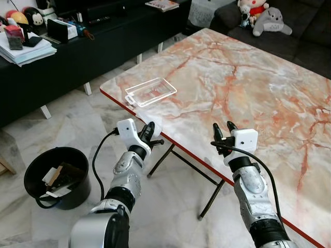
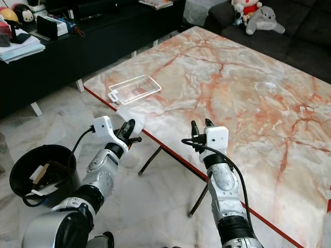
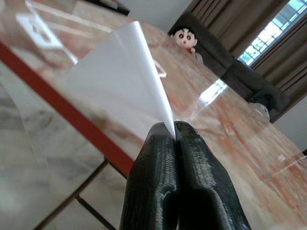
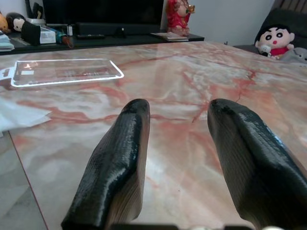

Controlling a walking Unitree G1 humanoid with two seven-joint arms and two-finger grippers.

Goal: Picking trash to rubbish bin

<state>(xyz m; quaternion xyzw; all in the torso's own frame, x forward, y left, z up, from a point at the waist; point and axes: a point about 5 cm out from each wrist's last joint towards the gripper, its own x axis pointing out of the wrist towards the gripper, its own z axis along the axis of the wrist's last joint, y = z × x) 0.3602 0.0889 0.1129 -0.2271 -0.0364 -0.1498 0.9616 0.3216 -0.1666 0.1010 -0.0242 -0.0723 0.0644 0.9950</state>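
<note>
Claw tips on the left arm (image 3: 175,143) are pinched tight on a corner of a thin white sheet (image 3: 120,91), prob. paper or plastic film, held just off the near-left edge of the marble surface (image 1: 248,88) by its red rim. The sheet fans out from the grip toward the surface & looks limp; whether its far end rests on the edge can't be told.

Right claw (image 4: 180,143) is spread & empty, hovering low over the surface near its near edge, well right of the sheet.

Step judged: trash item gripped, carry to bin not yet done. Next move calls for the left arm to be swung left & down over the black bin (image 1: 57,175) on the floor, near-left of the surface, then the grip let go; a light sheet may drift, so release is best made low, w/in the rim.

Bin already holds scraps, cardboard/paper by the look. A clear plastic tray (image 1: 150,92) lies farther in on the surface's left corner, seemingly empty, likely next pick.
</note>
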